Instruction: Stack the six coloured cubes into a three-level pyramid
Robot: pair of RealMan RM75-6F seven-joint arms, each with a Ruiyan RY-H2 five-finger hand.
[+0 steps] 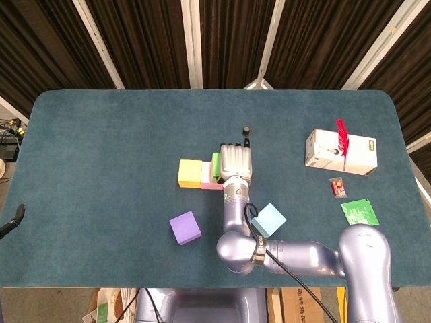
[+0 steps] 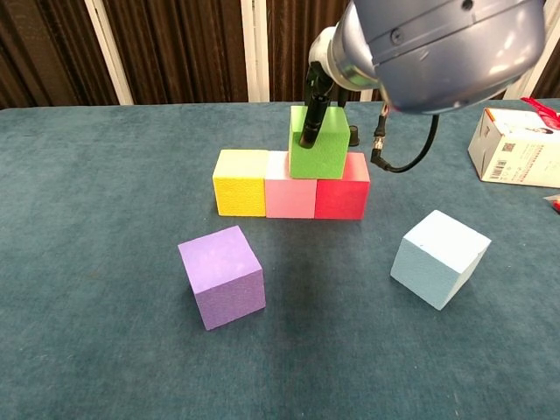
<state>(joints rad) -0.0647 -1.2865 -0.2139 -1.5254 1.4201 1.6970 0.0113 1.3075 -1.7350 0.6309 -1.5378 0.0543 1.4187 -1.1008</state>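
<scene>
Right hand (image 1: 236, 161) grips green cube (image 2: 318, 142), bridging pink cube (image 2: 290, 197) and red cube (image 2: 341, 198) seam, starting second level; left hand at far left edge.

My right arm (image 1: 296, 256) is glossy silver-lavender metal, built of rounded segments with a bright steel ring at one joint. A black cable (image 2: 407, 162) loops along it to the pale silver right hand (image 1: 236, 161), whose fingers (image 2: 311, 122) are black.
</scene>
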